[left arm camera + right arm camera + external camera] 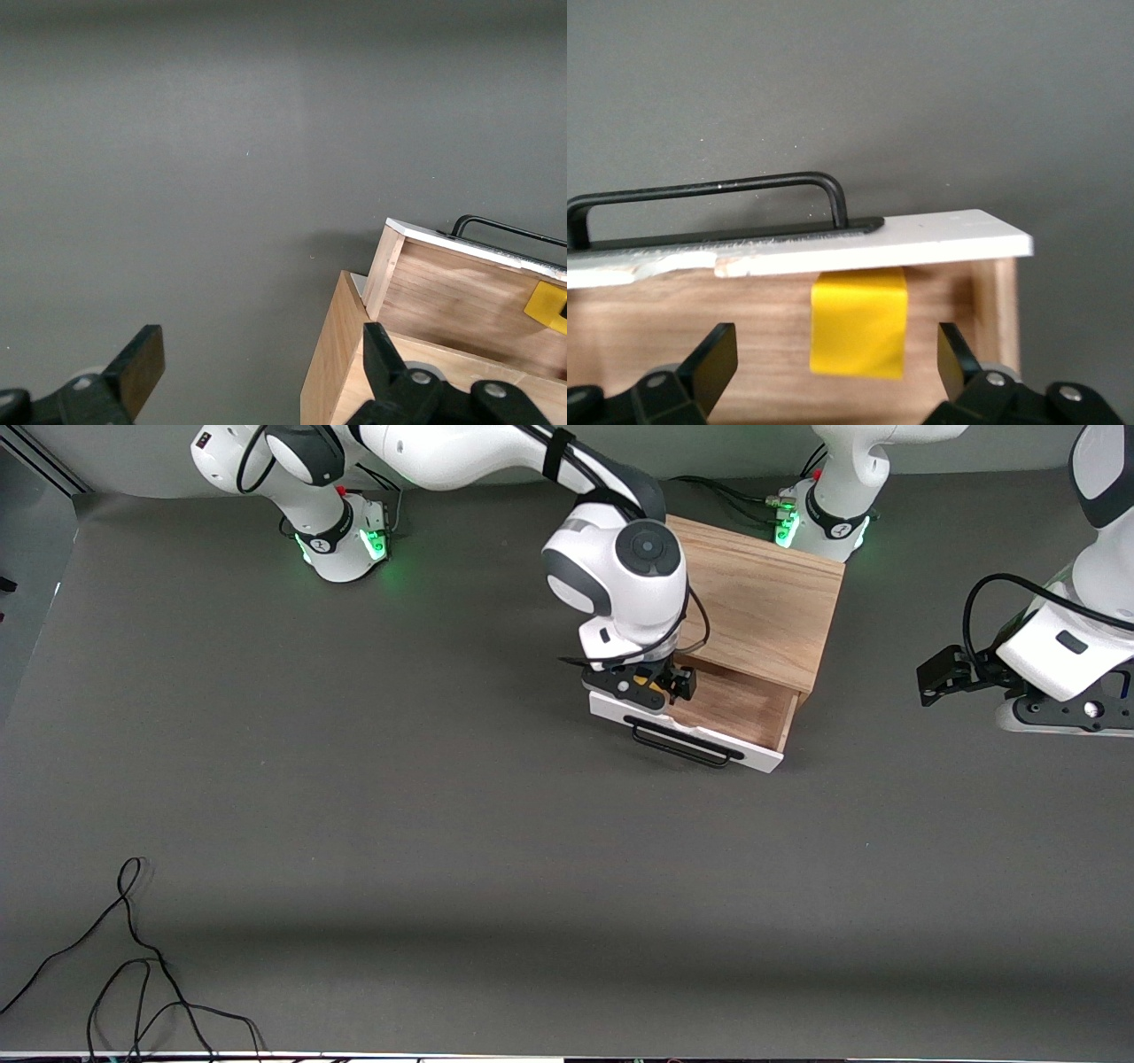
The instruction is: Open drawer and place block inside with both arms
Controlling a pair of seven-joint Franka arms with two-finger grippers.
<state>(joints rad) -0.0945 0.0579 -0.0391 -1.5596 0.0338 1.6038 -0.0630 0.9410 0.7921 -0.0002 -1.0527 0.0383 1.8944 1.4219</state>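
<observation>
The drawer stands pulled out of the oak cabinet, its white front and black handle facing the front camera. The yellow block lies inside the drawer against the white front. My right gripper hangs open just above the block, one finger on each side, not touching it; in the front view it is over the drawer's corner toward the right arm's end. My left gripper is open and empty, waiting away from the cabinet toward the left arm's end. The block also shows in the left wrist view.
Loose black cables lie on the table at the near corner toward the right arm's end. The cabinet's side wall is well away from my left gripper. Both green-lit arm bases stand along the table's top edge.
</observation>
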